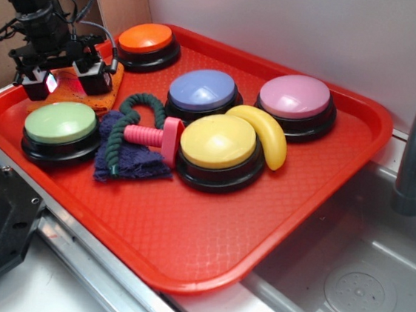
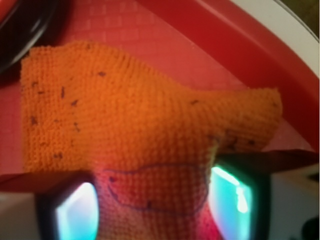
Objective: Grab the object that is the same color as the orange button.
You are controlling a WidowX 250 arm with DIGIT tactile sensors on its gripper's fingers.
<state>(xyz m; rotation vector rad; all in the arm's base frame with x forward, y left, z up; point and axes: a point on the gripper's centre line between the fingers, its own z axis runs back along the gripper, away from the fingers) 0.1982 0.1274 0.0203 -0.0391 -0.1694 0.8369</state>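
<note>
gripper (image 1: 63, 77): mine, down over the far left corner of the red tray, with the orange cloth between my two fingers; in the wrist view the cloth fills the gap from one pad to the other, but my fingers are still closing on the cloth.
fingers (image 2: 75, 212): two dark pads with glowing pale faces at the bottom of the wrist view, one on each side of the cloth.
orange cloth (image 2: 145, 130): knitted, soft, bunched into a ridge between my open fingers; small dark flecks on the weave and a thin dark looped line near my pads. from outside only a little of it shows under my fingers (image 1: 81, 90).
orange button (image 1: 146, 39): glossy orange dome on a black base, at the tray's far edge, just beside my gripper on the right of the exterior view.
red tray (image 1: 206, 245): textured floor, raised rim, everything sits on it.
green button (image 1: 61, 124): near the tray's left edge, in front of my gripper.
blue button (image 1: 202, 90): middle of the tray.
pink button (image 1: 296, 97): toward the right.
yellow button (image 1: 218, 141): in front of the blue one.
banana (image 1: 269, 136): lies between the yellow and pink buttons, touching the yellow one.
dark blue cloth (image 1: 129, 164): crumpled between the green and yellow buttons.
green rope (image 1: 135, 104): curls over the dark blue cloth.
pink handle piece (image 1: 154, 137): lies across the dark blue cloth, its flat end against the yellow button.
sink (image 1: 352, 275): grey, right of the tray.
</note>
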